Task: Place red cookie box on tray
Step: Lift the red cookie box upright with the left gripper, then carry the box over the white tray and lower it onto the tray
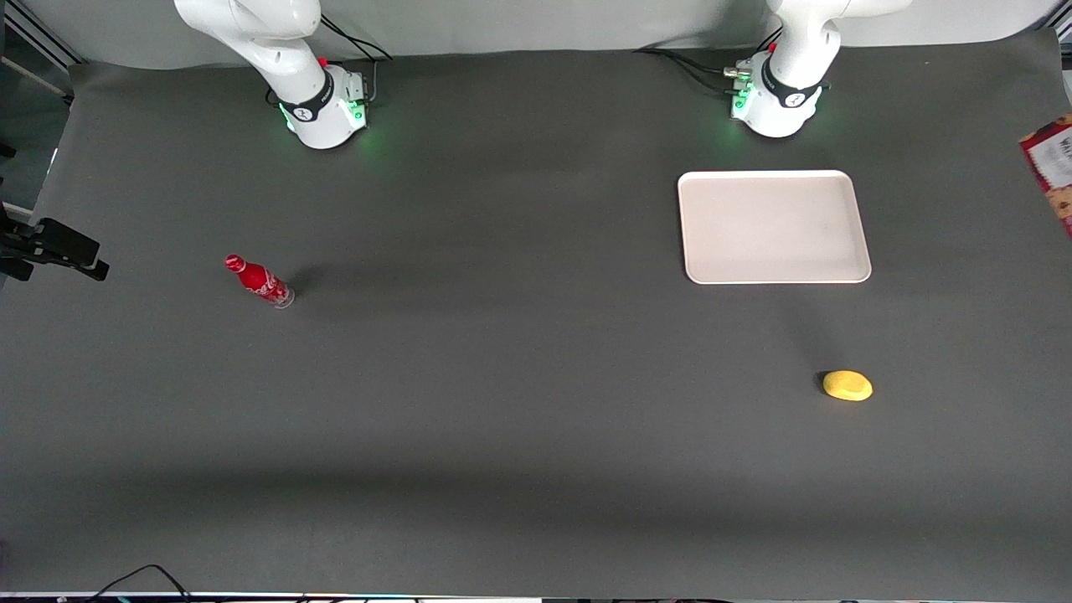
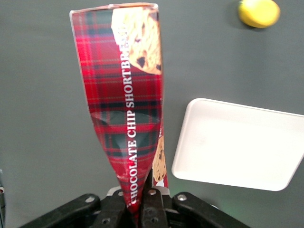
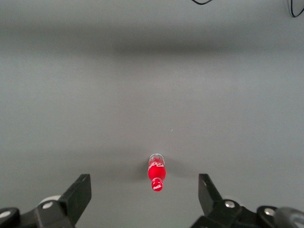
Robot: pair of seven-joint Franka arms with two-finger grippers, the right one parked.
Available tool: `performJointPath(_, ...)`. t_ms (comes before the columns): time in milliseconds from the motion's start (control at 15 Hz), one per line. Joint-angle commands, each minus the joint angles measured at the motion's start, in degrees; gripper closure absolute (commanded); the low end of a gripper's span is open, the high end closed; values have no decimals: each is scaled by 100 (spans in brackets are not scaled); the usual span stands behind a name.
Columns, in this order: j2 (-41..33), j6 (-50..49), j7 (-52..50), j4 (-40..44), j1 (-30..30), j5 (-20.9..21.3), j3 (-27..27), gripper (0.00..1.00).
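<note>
The red cookie box (image 2: 124,104), dark-red tartan with cookie pictures and white lettering, is pinched between the fingers of my left gripper (image 2: 140,209), which holds it in the air above the mat. In the front view only a piece of the box (image 1: 1053,167) shows at the frame edge toward the working arm's end, and the gripper itself is out of that view. The white tray (image 1: 774,226) lies flat on the mat in front of the working arm's base. It also shows in the left wrist view (image 2: 240,142), beside the held box and below it.
A yellow lemon-like object (image 1: 847,385) lies nearer the front camera than the tray, also in the left wrist view (image 2: 259,13). A small red soda bottle (image 1: 258,280) stands toward the parked arm's end, also in the right wrist view (image 3: 156,173).
</note>
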Motion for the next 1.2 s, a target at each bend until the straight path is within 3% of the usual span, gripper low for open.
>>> performJointPath(0,-497,-76,-682,-472,-375,167,-542,100)
performJointPath(200,-769,248,-1051,-1121,-753,167,-666,100)
performJointPath(733,-2254,2251,-1051,-3941,-701,387,-1018,100)
performJointPath(1000,-2326,3024,-1086,-4733,-701,396,-1026,100)
performJointPath(1133,-2256,3700,-1139,-5199,-701,684,-1026,100)
